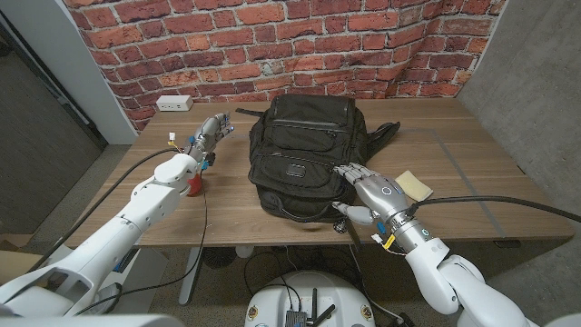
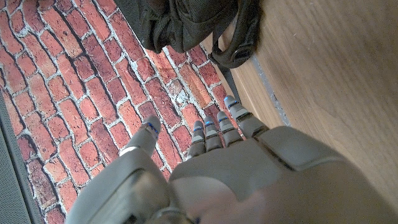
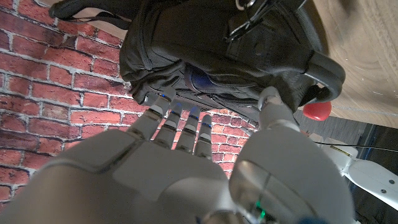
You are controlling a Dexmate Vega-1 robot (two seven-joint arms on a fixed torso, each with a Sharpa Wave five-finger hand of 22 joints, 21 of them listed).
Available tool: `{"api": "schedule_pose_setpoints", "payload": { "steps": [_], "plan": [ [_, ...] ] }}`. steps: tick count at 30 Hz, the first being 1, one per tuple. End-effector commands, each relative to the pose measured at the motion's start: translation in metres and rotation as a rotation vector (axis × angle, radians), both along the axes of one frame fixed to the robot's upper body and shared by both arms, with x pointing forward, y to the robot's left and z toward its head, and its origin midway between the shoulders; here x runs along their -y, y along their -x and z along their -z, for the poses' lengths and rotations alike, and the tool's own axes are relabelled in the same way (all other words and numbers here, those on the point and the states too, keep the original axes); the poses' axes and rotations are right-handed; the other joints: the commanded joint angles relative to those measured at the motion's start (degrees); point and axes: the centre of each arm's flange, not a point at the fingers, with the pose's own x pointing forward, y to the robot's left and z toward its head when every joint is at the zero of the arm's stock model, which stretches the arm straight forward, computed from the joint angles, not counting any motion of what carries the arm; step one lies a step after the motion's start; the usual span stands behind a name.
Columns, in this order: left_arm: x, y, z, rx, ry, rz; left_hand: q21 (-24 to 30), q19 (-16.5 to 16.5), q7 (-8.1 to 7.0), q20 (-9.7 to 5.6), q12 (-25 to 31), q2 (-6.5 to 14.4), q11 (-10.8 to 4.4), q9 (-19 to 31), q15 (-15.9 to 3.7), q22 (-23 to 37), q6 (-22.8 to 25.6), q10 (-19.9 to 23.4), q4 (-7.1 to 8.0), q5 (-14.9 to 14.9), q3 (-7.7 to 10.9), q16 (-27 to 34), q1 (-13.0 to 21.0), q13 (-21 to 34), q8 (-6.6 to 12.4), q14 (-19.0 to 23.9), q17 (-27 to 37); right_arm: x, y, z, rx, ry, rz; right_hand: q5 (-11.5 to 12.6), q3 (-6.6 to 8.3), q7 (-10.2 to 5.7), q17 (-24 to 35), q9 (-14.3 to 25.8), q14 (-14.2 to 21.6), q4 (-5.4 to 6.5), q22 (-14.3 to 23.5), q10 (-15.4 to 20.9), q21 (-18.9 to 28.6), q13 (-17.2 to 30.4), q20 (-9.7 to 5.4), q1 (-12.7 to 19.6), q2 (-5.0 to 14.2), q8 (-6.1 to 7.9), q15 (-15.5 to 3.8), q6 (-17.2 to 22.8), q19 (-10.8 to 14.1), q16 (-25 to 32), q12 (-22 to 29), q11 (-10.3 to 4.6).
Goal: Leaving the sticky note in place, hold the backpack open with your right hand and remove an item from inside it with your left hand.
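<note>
Matt cloth backpack [image 1: 304,150]; smooth wooden table [image 1: 472,173].

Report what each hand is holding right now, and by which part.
Nothing is held. The left hand hangs open beside the backpack, fingers straight. The right hand reaches for the backpack's near edge, fingers spread; no grip shows yet.

Left arm runs from bottom left toward upper middle-left; left hand [image 1: 209,133] holds nothing, fingers [image 2: 217,127] straight and slightly apart. Right arm enters bottom right; right hand [image 1: 375,195] at centre-right, fingers [image 3: 177,121] extended, nothing gripped.
</note>
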Motion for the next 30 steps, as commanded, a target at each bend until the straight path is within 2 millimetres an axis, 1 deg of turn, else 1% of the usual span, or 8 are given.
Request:
{"api": "schedule_pose_setpoints", "payload": {
  "steps": [1,9,12,17,23,27,28,30],
  "plan": [
    [0.001,-0.001,0.002,0.006,0.007,0.008,0.3,0.4,-0.26,-2.67,-0.1,0.8,0.11,0.3,-0.34,0.3,0.5,0.3,-0.25,0.0,0.21,0.2,-0.6,0.1,0.06,0.3,0.2,-0.015,-0.002,0.004,0.017,0.052,0.019,0.2,0.68,0.02,0.2,0.1,0.7,0.18,0.1,0.7,-0.1,0.3,-1.02,2.0,-0.41,0.39,-2.54,0.8,0.4,-0.4,-0.1,-0.13],
    [0.000,-0.002,0.004,0.006,0.008,0.012,0.3,0.4,-0.29,-2.65,-0.1,0.8,-0.03,0.3,-0.42,0.3,0.5,0.4,-0.28,0.0,0.30,0.2,-0.7,0.1,0.07,0.3,0.2,-0.023,-0.004,0.006,0.024,0.055,0.019,0.2,1.49,-0.40,0.2,0.1,2.1,0.29,0.1,2.3,0.1,0.4,-1.14,7.3,-1.93,1.11,-3.10,2.5,1.0,0.0,0.2,-0.48],
    [0.000,-0.002,0.004,0.007,0.008,0.015,0.3,0.5,-0.27,-2.63,-0.1,0.8,-0.08,0.4,-0.38,0.3,0.5,0.4,-0.28,0.0,0.33,0.2,-0.8,0.1,0.06,0.3,0.2,-0.025,-0.005,0.006,0.033,0.055,0.024,0.2,1.63,-0.39,0.2,0.1,2.4,0.33,0.1,2.5,0.1,0.4,-1.14,8.2,-2.10,1.23,-3.25,2.8,1.1,0.1,0.2,-0.62],
    [-0.002,-0.002,0.004,0.006,0.008,0.012,0.3,0.5,-0.30,-2.66,-0.1,0.8,-0.06,0.4,-0.42,0.3,0.6,0.4,-0.31,0.0,0.39,0.2,-0.8,0.1,0.07,0.3,0.2,-0.030,-0.009,0.007,0.043,0.052,0.033,0.1,2.03,-0.46,0.3,0.2,3.2,0.42,0.1,3.2,0.2,0.4,-1.29,11.0,-2.55,1.60,-3.56,3.8,1.6,0.3,0.3,-0.68],
    [-0.004,-0.003,0.004,0.007,0.011,0.012,0.3,0.4,-0.29,-2.63,-0.1,0.8,0.02,0.4,-0.43,0.3,0.6,0.4,-0.34,0.0,0.47,0.1,-0.9,0.1,0.06,0.3,0.2,-0.035,-0.011,0.007,0.052,0.050,0.036,-0.1,2.26,-0.88,0.5,0.2,4.1,0.56,0.2,4.0,0.4,0.5,-1.44,13.2,-2.78,1.84,-3.54,4.5,2.2,0.7,0.4,-0.86],
    [-0.005,-0.004,0.004,0.006,0.010,0.013,0.3,0.5,-0.28,-2.66,-0.1,0.8,0.09,0.4,-0.37,0.3,0.6,0.4,-0.36,0.0,0.52,0.1,-1.0,0.1,0.06,0.3,0.2,-0.038,-0.011,0.007,0.053,0.051,0.037,-0.1,2.37,-0.95,0.5,0.2,4.4,0.59,0.2,4.4,0.4,0.5,-1.48,14.2,-2.83,1.92,-3.74,4.7,2.6,0.8,0.5,-0.98],
    [-0.005,-0.004,0.003,0.004,0.008,0.013,0.3,0.4,-0.29,-2.65,-0.1,0.8,0.09,0.4,-0.39,0.3,0.5,0.4,-0.37,0.0,0.53,0.1,-1.0,0.1,0.05,0.3,0.2,-0.038,-0.011,0.007,0.055,0.050,0.039,-0.1,2.39,-1.34,0.6,0.2,4.5,0.63,0.2,4.5,0.4,0.5,-1.50,14.7,-2.88,2.09,-3.81,5.2,2.6,0.9,0.4,-0.94],
    [-0.006,-0.005,0.003,0.005,0.009,0.013,0.3,0.4,-0.26,-2.63,-0.1,0.8,0.06,0.4,-0.39,0.3,0.5,0.4,-0.38,0.0,0.55,0.1,-1.0,0.1,0.04,0.3,0.2,-0.040,-0.012,0.007,0.061,0.048,0.043,-0.1,2.37,-1.22,0.6,0.2,4.9,0.73,0.2,5.0,0.4,0.5,-1.53,15.2,-2.97,2.12,-4.21,5.3,2.8,1.1,0.5,-1.03]
  ]
}}
